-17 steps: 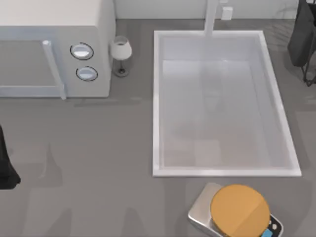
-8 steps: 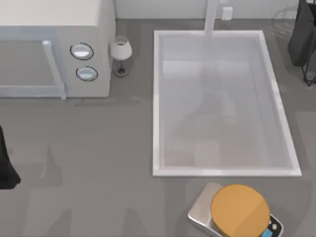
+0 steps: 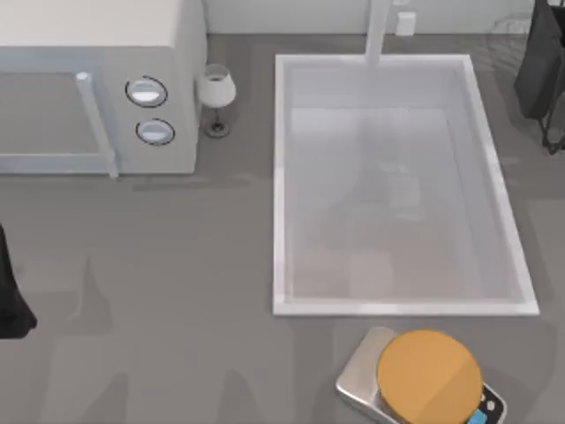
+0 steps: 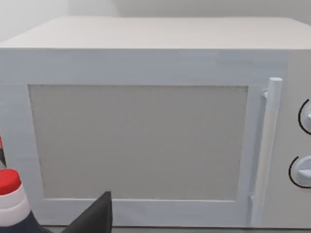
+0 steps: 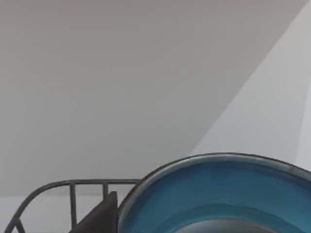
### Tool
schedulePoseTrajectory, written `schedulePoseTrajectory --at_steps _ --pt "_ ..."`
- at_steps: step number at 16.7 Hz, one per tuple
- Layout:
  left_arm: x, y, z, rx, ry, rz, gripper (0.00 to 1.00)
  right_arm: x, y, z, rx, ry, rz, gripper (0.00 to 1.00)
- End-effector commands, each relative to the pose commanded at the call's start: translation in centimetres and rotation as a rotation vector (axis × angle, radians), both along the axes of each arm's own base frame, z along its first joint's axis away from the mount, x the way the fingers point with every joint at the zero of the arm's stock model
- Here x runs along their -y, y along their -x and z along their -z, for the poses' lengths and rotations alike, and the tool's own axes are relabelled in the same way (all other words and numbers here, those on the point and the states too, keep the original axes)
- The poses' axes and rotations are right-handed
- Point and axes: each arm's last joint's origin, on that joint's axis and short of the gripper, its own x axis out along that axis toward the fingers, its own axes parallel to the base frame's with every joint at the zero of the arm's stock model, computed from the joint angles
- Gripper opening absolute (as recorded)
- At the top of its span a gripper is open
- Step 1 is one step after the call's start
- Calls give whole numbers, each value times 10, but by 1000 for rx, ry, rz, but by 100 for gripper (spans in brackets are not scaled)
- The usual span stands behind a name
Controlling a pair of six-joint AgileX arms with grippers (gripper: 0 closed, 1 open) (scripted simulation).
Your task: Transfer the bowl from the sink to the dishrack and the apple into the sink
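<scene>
The right arm's wrist view showed the bowl [image 5: 218, 194] close under the camera, its blue wall and thin rim looming large, with the grey wire loops of the dishrack [image 5: 68, 194] just beside and behind it — so the rack lay right next to the bowl, on the right arm's side; whether the right gripper's fingers were apart or clamped on the rim, I could not tell. From above, the sink [image 3: 281, 177] stood bare. The left arm sat parked at the table's left, facing the microwave [image 4: 146, 121]; its grip was unreadable too.
</scene>
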Motion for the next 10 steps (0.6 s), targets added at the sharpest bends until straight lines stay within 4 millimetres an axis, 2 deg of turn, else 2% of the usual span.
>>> schedulePoseTrajectory --at_steps 2,5,7,10 --pt "0 0 0 0 0 0 100 -3 5 -5 2 1 0 100" --pt "0 0 0 0 0 0 100 -16 26 -22 7 4 0 100" --pt "0 0 0 0 0 0 100 -28 48 -36 11 5 0 100" --pt "0 0 0 0 0 0 100 -50 93 -51 15 7 0 100"
